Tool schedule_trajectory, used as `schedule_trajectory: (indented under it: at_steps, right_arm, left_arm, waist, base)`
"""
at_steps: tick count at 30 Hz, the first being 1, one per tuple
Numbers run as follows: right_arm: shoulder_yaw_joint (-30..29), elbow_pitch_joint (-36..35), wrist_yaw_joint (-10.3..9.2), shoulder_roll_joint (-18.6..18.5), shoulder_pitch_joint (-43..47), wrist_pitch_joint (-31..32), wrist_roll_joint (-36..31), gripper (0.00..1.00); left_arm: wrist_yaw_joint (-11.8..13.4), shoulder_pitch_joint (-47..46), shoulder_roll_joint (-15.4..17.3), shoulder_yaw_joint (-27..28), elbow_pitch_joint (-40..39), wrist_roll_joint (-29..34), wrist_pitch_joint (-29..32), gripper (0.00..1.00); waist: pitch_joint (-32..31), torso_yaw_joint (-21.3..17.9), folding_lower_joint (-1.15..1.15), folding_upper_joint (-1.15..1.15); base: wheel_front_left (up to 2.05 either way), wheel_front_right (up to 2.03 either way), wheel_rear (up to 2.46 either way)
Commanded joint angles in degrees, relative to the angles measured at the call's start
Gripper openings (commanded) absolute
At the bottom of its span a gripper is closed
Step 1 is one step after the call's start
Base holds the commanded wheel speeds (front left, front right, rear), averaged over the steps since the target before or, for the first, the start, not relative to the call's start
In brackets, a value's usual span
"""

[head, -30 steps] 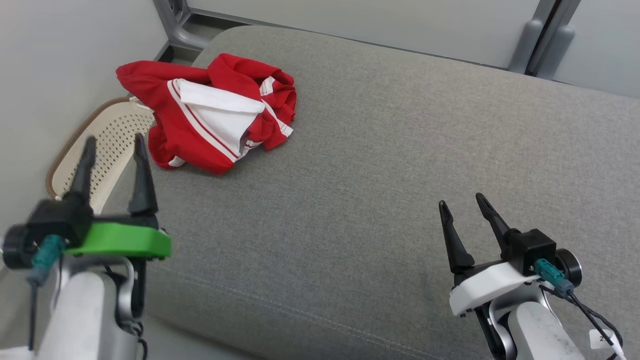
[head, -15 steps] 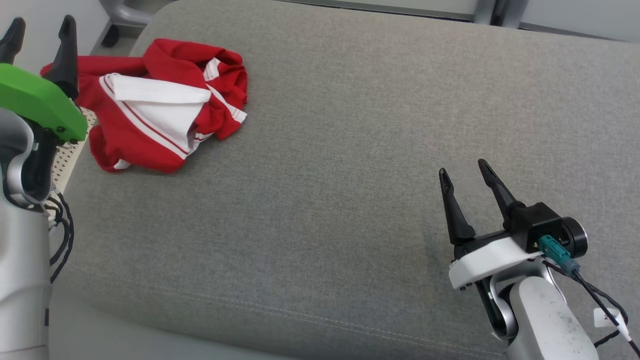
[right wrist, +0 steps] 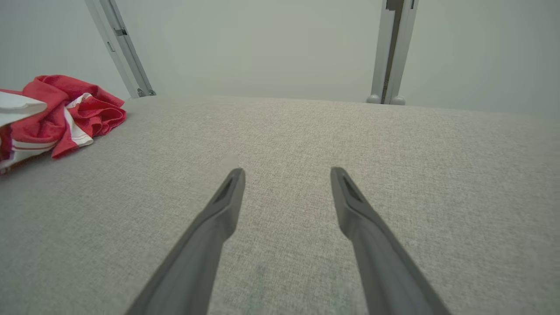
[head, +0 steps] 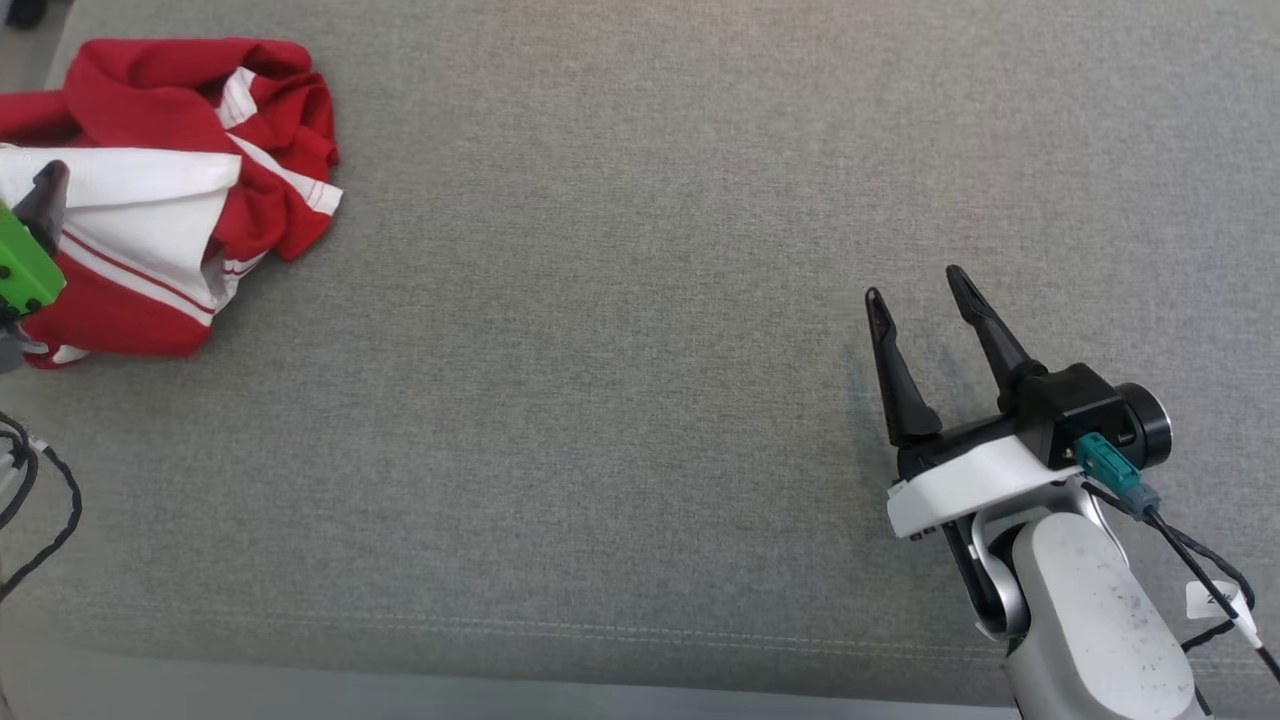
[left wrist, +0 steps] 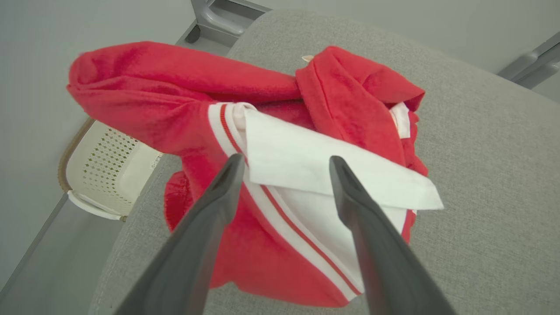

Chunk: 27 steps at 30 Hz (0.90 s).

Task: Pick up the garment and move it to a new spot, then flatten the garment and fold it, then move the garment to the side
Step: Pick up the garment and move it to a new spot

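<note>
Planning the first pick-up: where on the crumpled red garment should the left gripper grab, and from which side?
Likely the raised white flap of the garment, from above: it lies loose atop the bunched cloth, where the open left gripper points.

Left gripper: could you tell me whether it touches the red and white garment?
Cannot tell. In the left wrist view the open left gripper overlaps the garment, with neither contact nor gap plain.
</note>
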Motion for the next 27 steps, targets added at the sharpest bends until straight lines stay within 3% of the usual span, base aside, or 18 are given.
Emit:
schedule_trajectory:
  at_steps: [1,6,7,9,17,27]
  right_arm:
    - [0.1,-0.2,0.0,-0.3,-0.9,-0.3,0.5,1.0]
    - [0.4,-0.5,0.0,-0.2,-1.6,-0.4,0.8,1.0]
    - [0.3,-0.6,0.0,-0.3,-1.8,-0.5,0.8,1.0]
    - [0.1,-0.7,0.0,-0.5,-2.1,-0.5,0.4,1.0]
    - [-0.5,-1.1,0.0,-0.6,-1.8,0.0,-0.1,1.0]
    - [-1.2,-1.4,0.0,-0.5,-0.7,0.4,0.2,1.0]
  left_arm:
    - [-0.3,-1.3,1.0,0.2,1.1,-0.7,0.1,1.0]
    - [-0.3,-2.2,1.8,1.1,5.2,-2.2,0.4,1.0]
    - [-0.3,-2.4,1.8,1.5,5.8,-2.8,0.2,0.72]
    - [-0.3,-2.6,1.2,1.6,7.1,-3.9,0.9,0.0]
    - [-0.4,-4.0,2.6,0.8,8.1,-3.0,-3.7,0.0]
    - [0.1,-8.1,5.5,-2.0,1.2,2.2,-14.5,0.0]
  waist:
    - [3.2,-2.9,0.0,0.0]
    - [4.7,-3.7,0.0,0.0]
    - [4.8,-3.8,0.0,0.0]
    - [5.0,-3.8,0.0,0.0]
    - [5.2,-3.2,0.0,0.0]
    - [2.9,-1.7,0.0,0.0]
  base:
    - [0.0,0.0,0.0]
    - [0.0,0.0,0.0]
    - [0.0,0.0,0.0]
    - [0.0,0.0,0.0]
    - [0.0,0.0,0.0]
    - [0.0,0.0,0.0]
